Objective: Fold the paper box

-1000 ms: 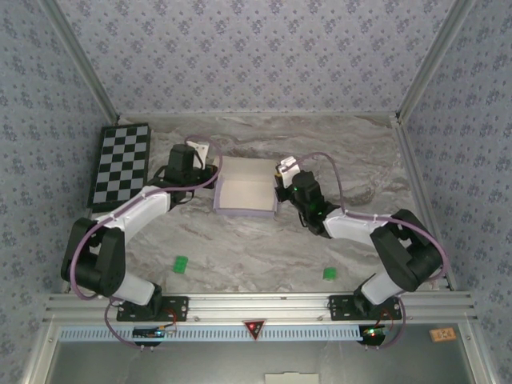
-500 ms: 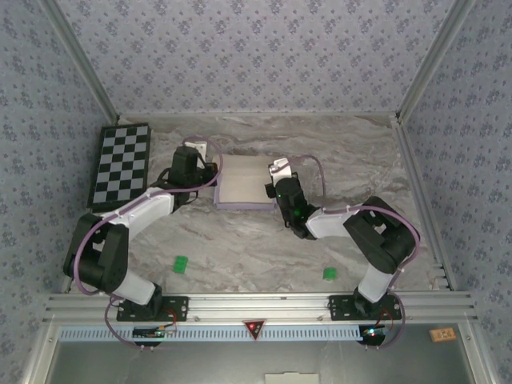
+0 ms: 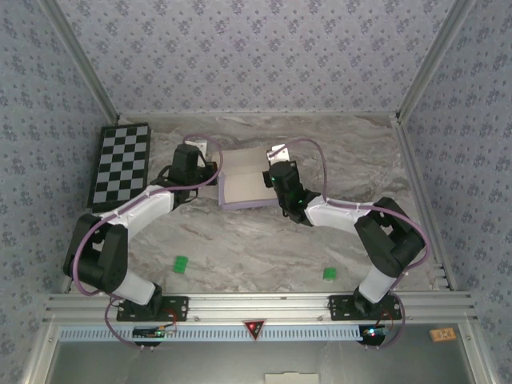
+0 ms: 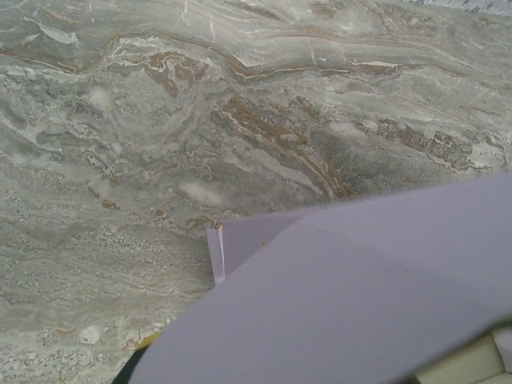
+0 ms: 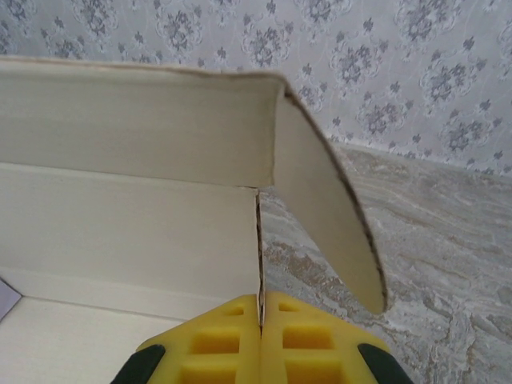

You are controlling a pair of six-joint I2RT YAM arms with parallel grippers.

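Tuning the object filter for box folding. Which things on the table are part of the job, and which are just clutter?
Job:
- paper box, walls up, not yet closed
- right gripper, shut on the box's side wall

Lying about:
- checkerboard, far left
- left green piece, near edge
- right green piece, near edge

Left arm [image 3: 132, 212]: elbow bent high over own base, forearm stretched away and inward toward middle, wrist low. Left tool [image 3: 210, 170]: jaws closed, tips pointing away from bases. Right arm [image 3: 340, 216]: elbow folded above own base, forearm reaching away and to robot's left, roughly mirroring left arm. Right tool [image 5: 261, 306]: yellow pads [image 5: 212, 344] pressed flat together, no gap between them, tips aimed away from bases. Two tools near each other, not touching.
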